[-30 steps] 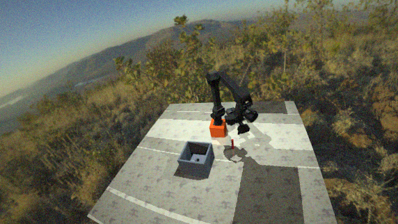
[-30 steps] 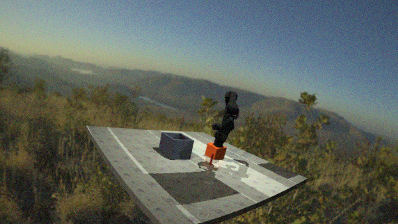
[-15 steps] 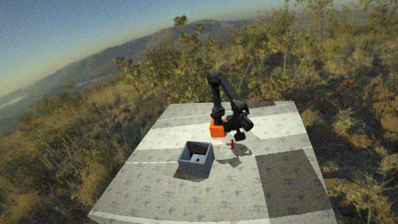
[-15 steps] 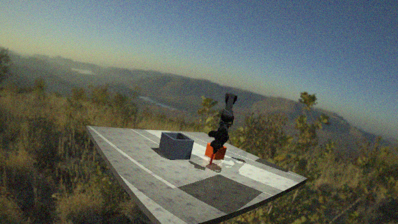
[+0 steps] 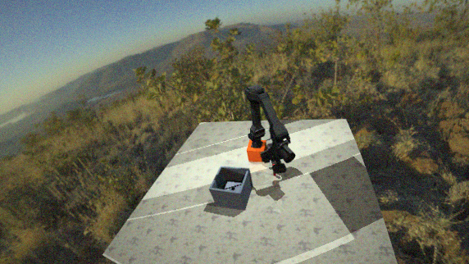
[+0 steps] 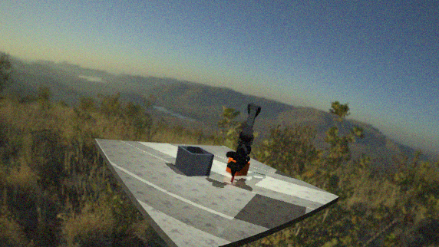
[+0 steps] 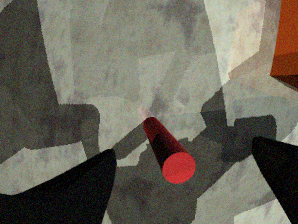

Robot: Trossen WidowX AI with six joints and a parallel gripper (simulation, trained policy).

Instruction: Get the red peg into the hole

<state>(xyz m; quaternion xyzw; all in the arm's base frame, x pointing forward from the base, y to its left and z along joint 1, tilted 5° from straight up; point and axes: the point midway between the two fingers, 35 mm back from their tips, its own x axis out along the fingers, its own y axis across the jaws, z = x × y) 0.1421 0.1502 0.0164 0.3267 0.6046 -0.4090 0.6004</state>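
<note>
The red peg [image 6: 232,179] [image 7: 179,168] stands upright on the table, its round top facing the wrist camera. In the top view it is mostly hidden by the hand. My gripper [image 7: 185,151] is open, pointing down over the peg, with the fingers on either side of the peg's top in the wrist view and a gap to each. The open blue-grey box [image 5: 235,201] [image 6: 193,163] stands apart from the peg, to its left in the top and exterior views. A light plate [image 5: 229,184] with a dark hole lies at its bottom; the exterior view does not show it.
The arm's orange base block [image 5: 255,152] [image 6: 242,171] [image 7: 286,45] stands close behind the peg, at the upper right in the wrist view. The patterned table [image 5: 197,238] [image 6: 199,195] carries shadows of the arm, and its edges drop off all round.
</note>
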